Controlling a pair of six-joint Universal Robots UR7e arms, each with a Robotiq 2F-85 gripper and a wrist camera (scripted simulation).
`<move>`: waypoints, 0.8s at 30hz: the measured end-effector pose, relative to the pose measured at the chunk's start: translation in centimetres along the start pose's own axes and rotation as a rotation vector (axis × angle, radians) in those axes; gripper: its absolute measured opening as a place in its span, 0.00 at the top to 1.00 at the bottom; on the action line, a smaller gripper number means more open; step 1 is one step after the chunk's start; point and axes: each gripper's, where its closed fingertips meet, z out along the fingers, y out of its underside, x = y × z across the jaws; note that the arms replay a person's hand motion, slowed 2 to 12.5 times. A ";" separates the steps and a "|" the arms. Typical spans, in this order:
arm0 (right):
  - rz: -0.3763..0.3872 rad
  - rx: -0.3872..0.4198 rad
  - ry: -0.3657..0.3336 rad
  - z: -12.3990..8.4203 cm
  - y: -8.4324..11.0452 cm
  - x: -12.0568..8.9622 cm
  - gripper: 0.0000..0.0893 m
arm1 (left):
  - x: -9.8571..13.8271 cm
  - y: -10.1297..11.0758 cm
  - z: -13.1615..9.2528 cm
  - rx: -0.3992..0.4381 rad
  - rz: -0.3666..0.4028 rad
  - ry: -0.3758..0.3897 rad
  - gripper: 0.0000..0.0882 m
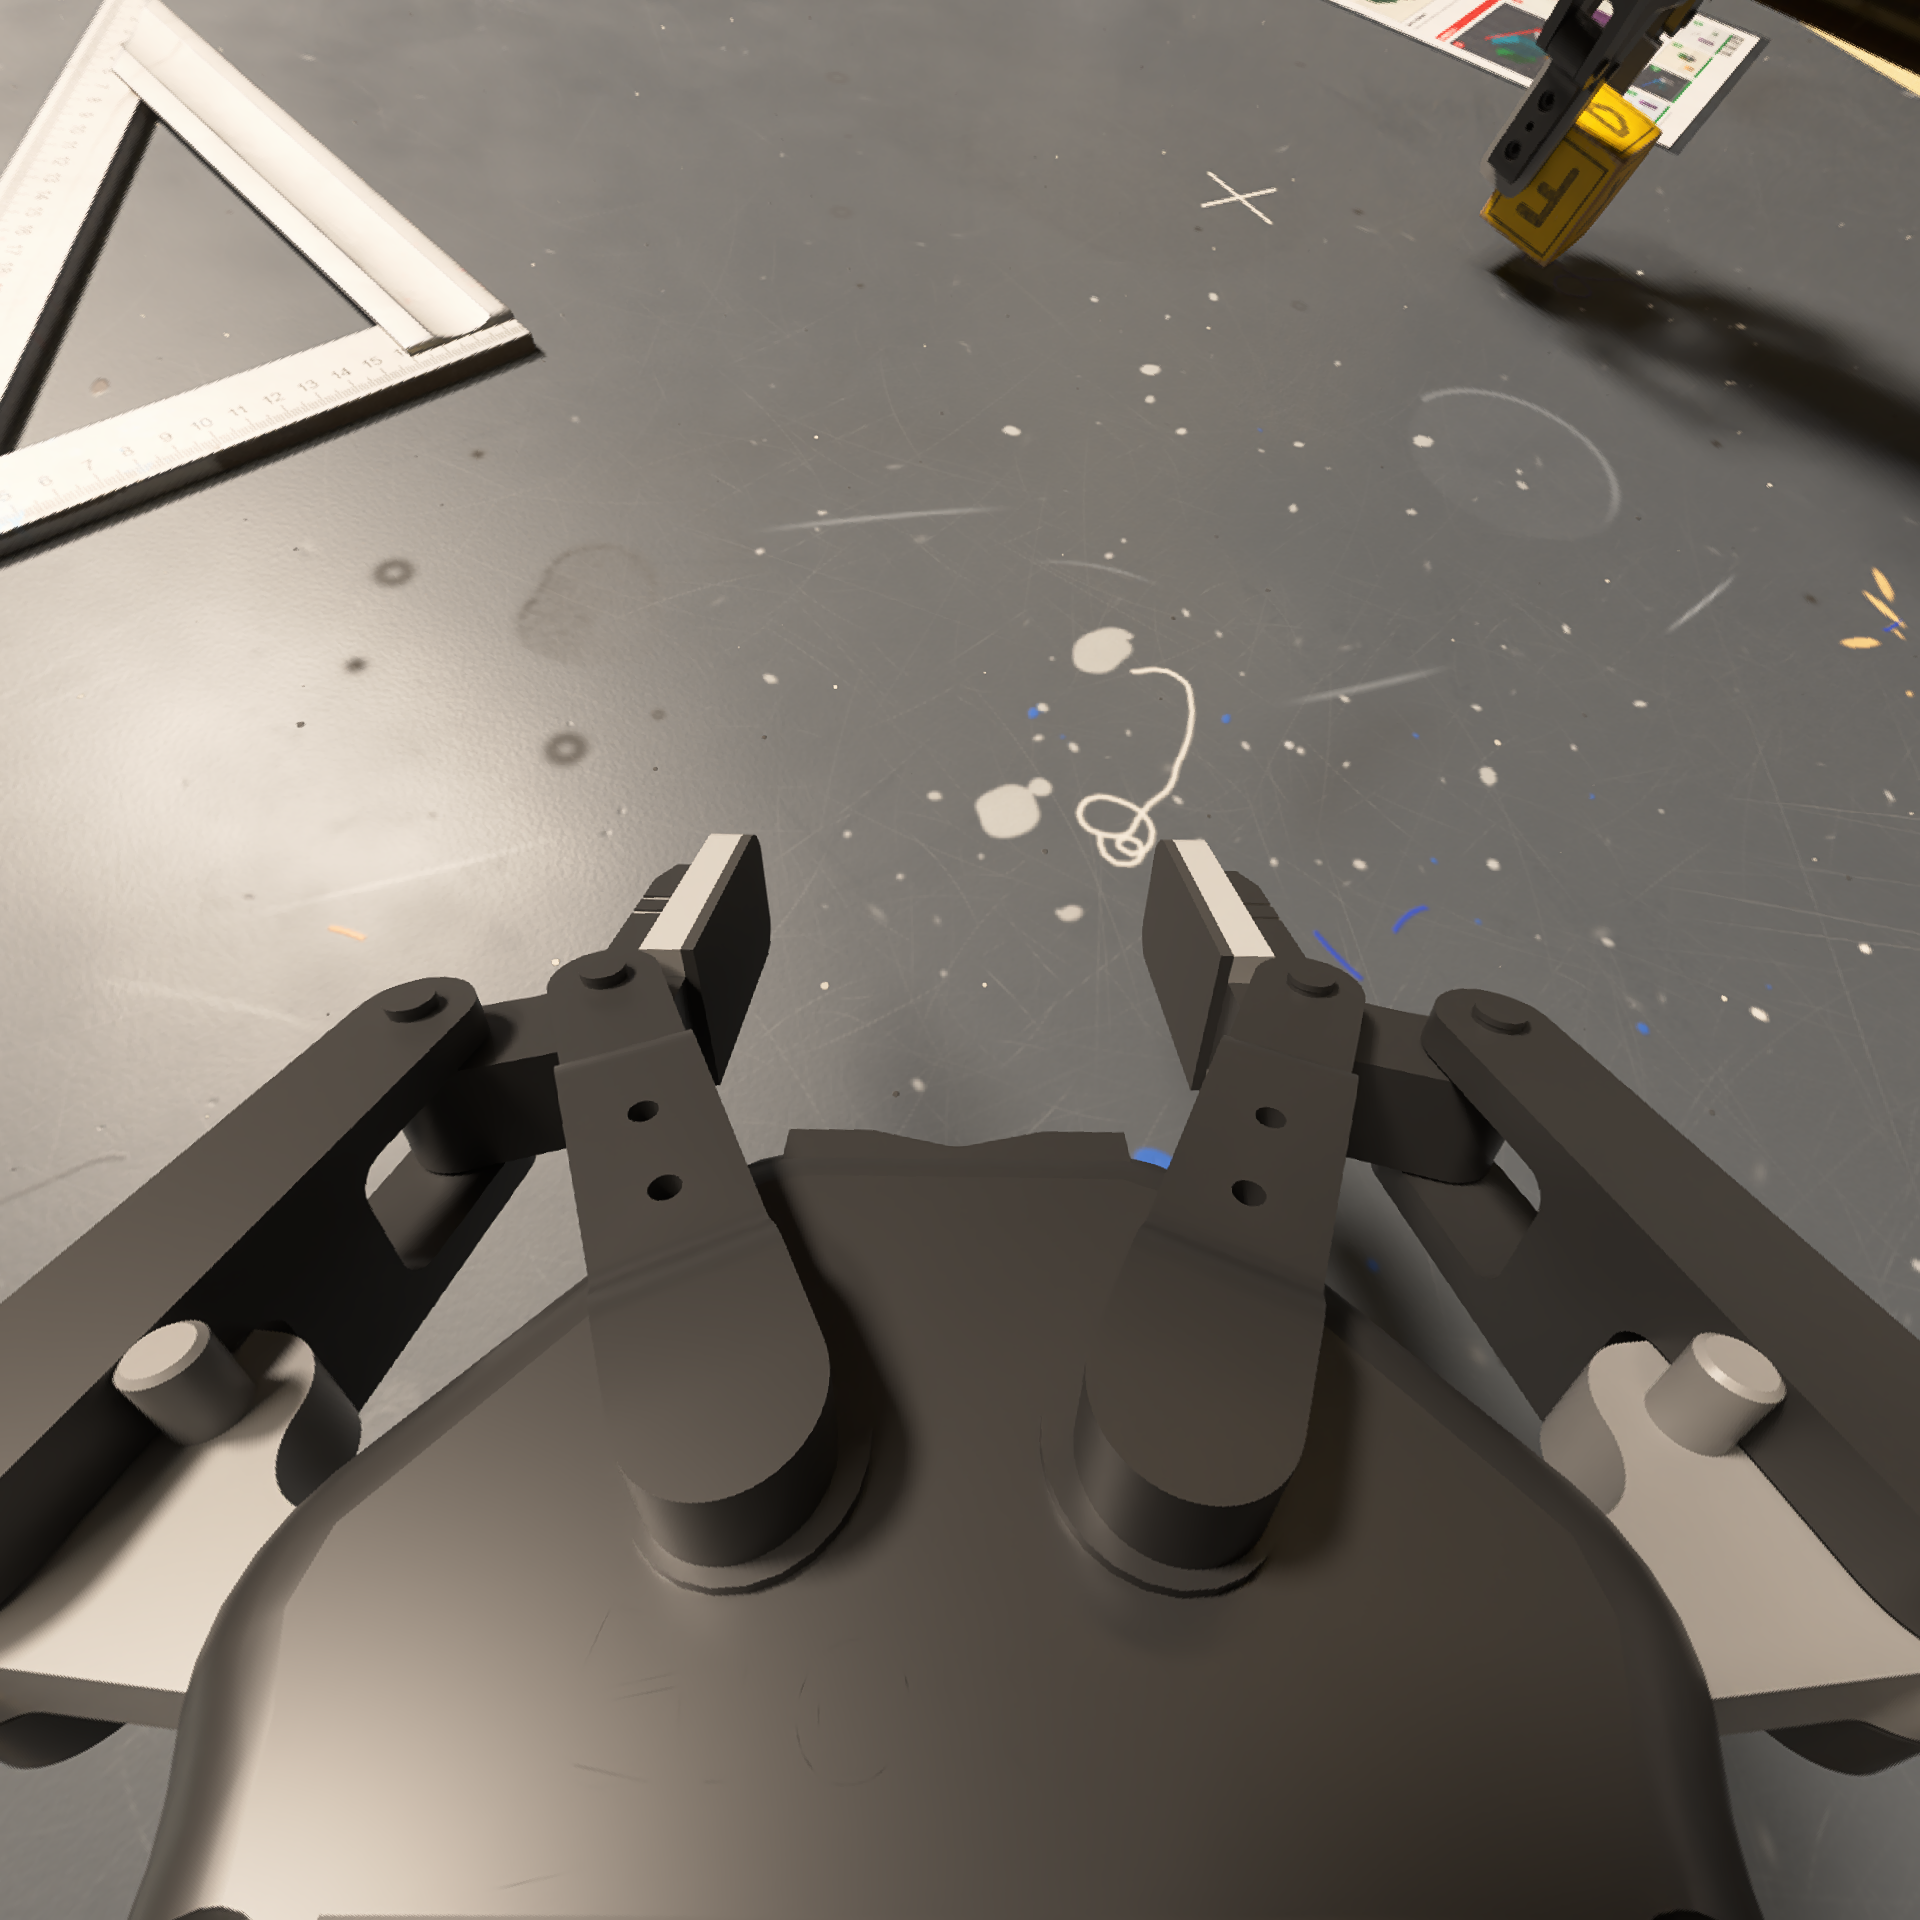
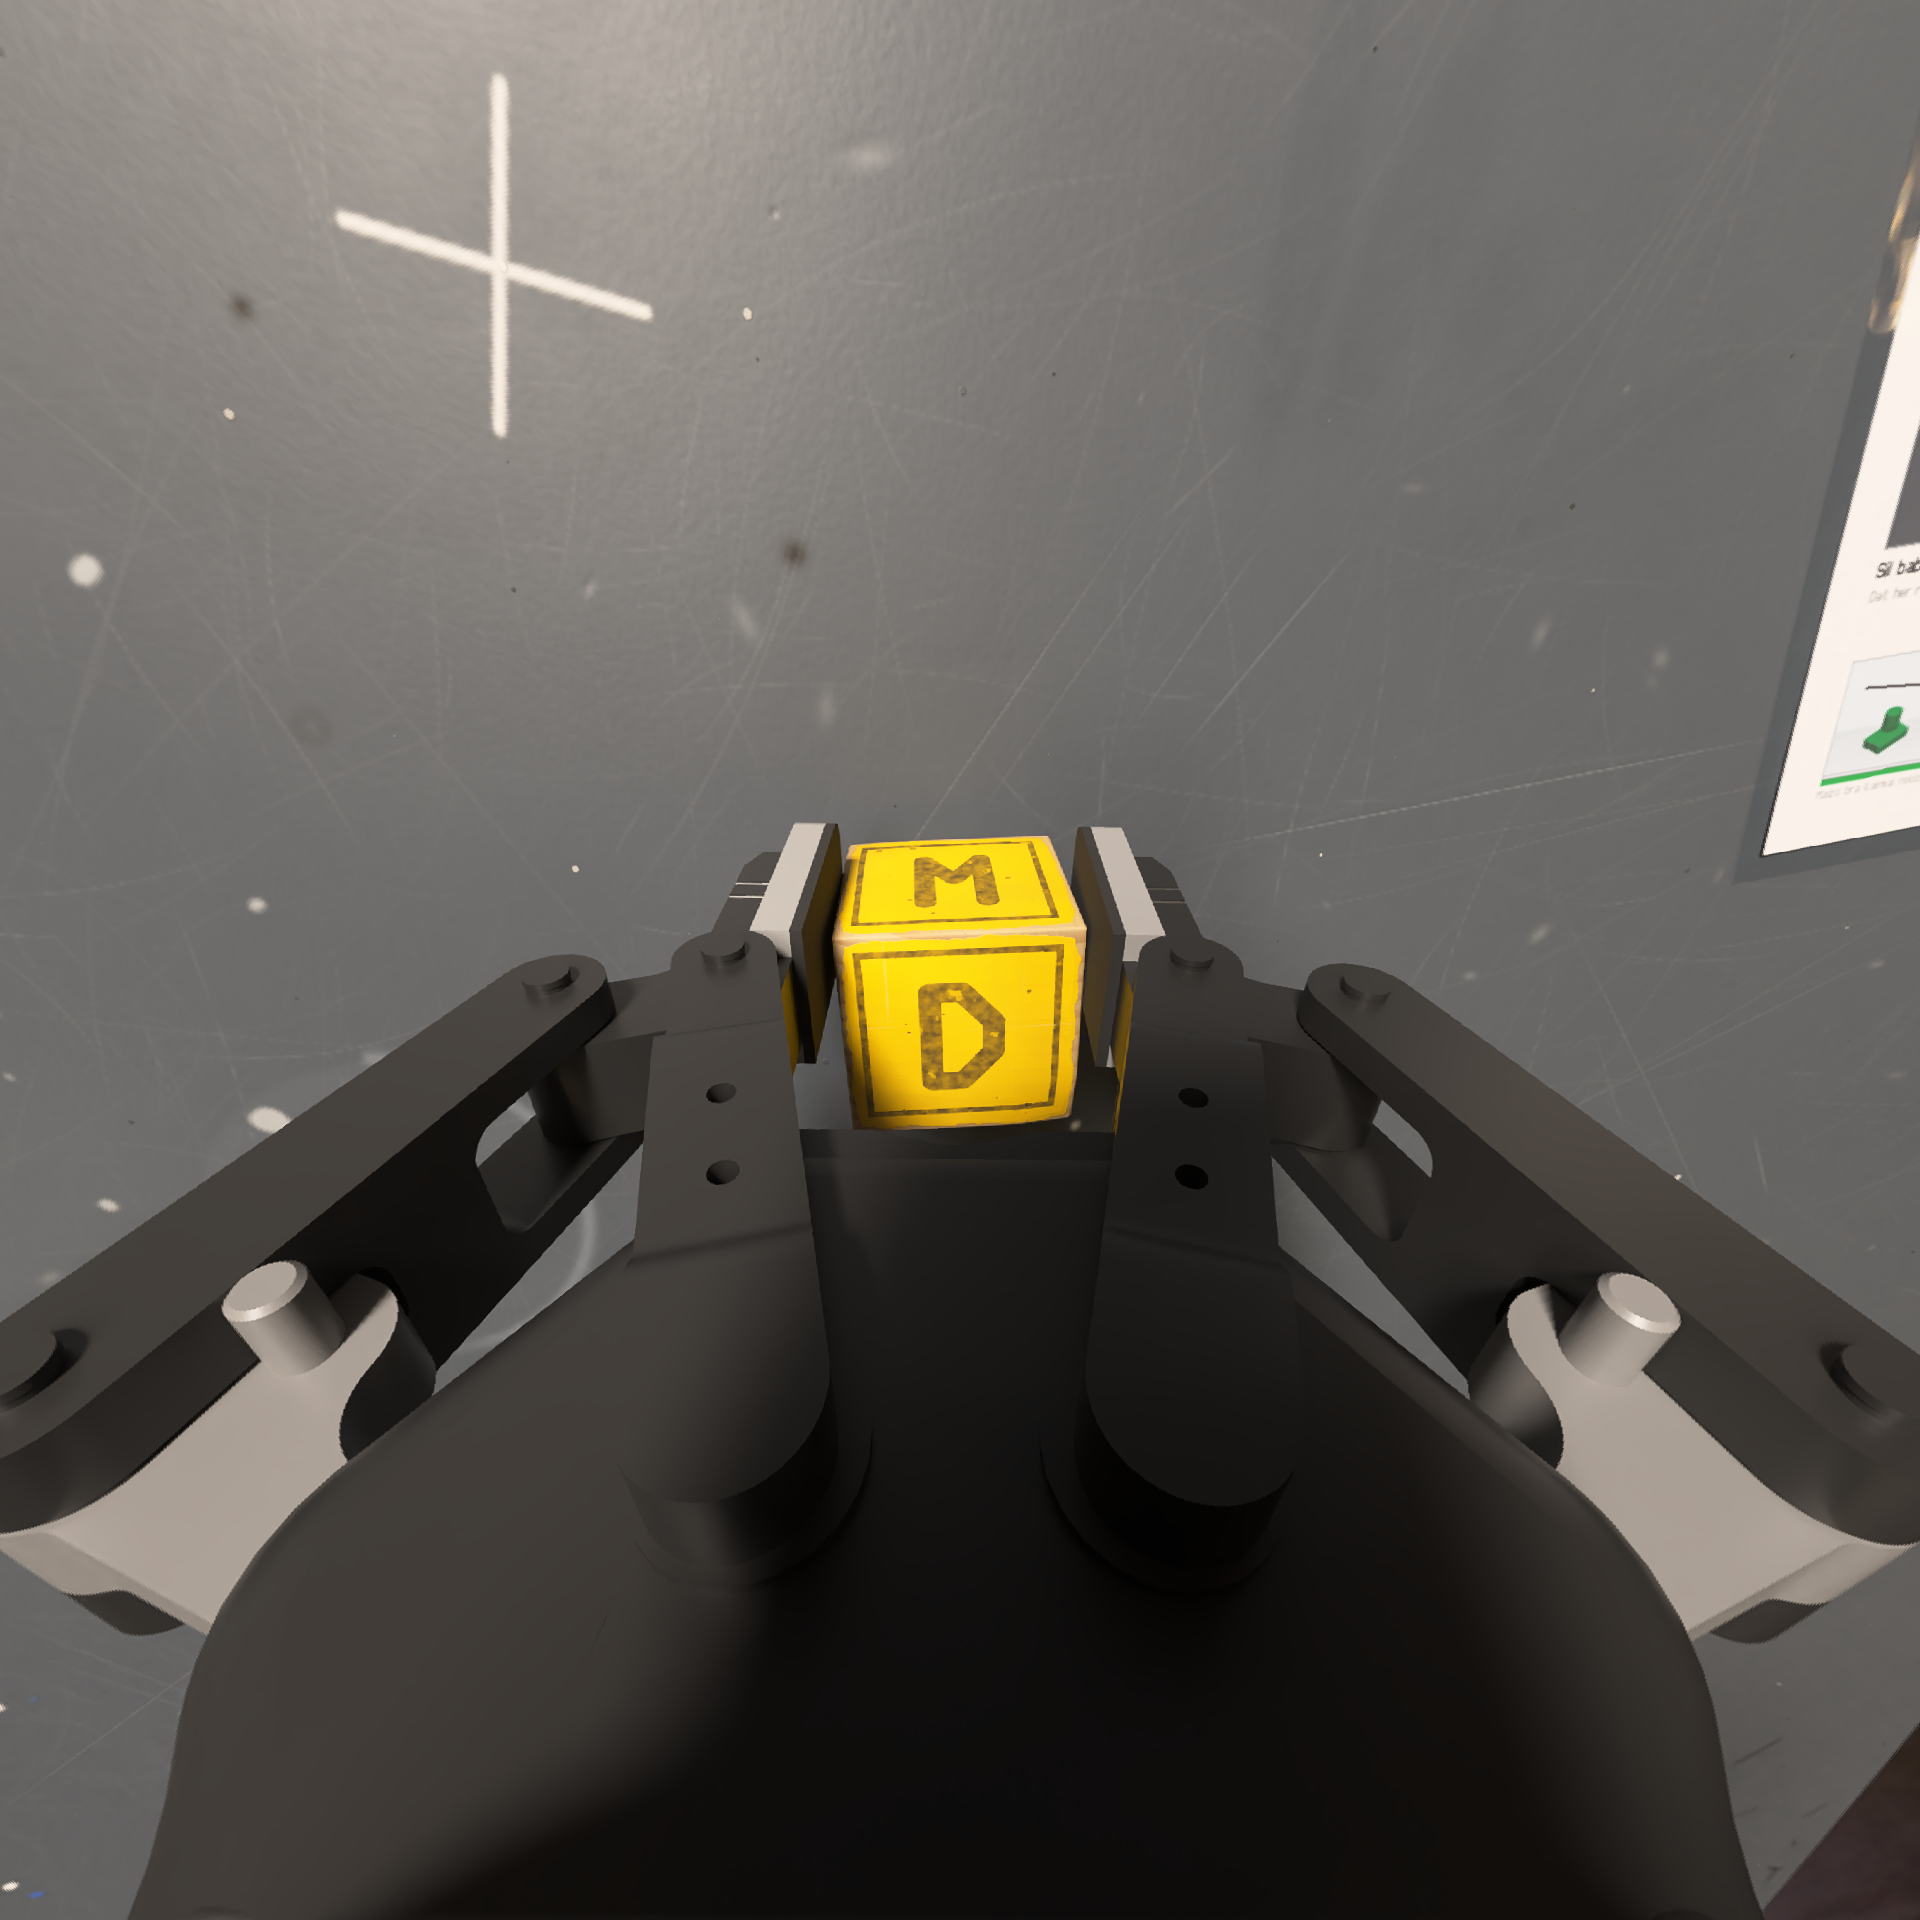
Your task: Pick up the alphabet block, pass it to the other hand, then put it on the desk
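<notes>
Scuffed grey desk (image 1: 623, 644), paint-flecked, fills both views. Right gripper (image 2: 958, 935) pinches the alphabet block (image 2: 961, 997) between its pads, one on each side face, block seated deep between the fingers and, judging by its shadow, off the desk. Risk: so little block stands clear of the pads that the receiving fingers may clash with them or knock it loose. Left gripper (image 1: 956, 935) hangs tilted over bare desk, jaws spread, empty, block well ahead to their right. Beyond: a chalk cross (image 2: 499, 260), a metal set square (image 1: 260, 312), a printed sheet (image 2: 1860, 644).

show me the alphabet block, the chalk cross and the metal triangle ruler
alphabet block (image 2: 961, 1029), right wrist view, near yellow face
chalk cross (image 2: 500, 265), right wrist view, where strokes meet
metal triangle ruler (image 1: 260, 410), left wrist view, lower edge
</notes>
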 end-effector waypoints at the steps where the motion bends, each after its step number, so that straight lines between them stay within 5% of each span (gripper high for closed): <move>1: 0.000 -0.003 0.001 0.1 0.0 0.0 0.56 | 0.0 0.0 0.0 -0.001 0.000 0.000 0.27; 24: 0.013 -0.013 -0.003 0.7 0.3 0.2 0.56 | 0.0 0.2 0.1 -0.009 -0.009 0.009 0.27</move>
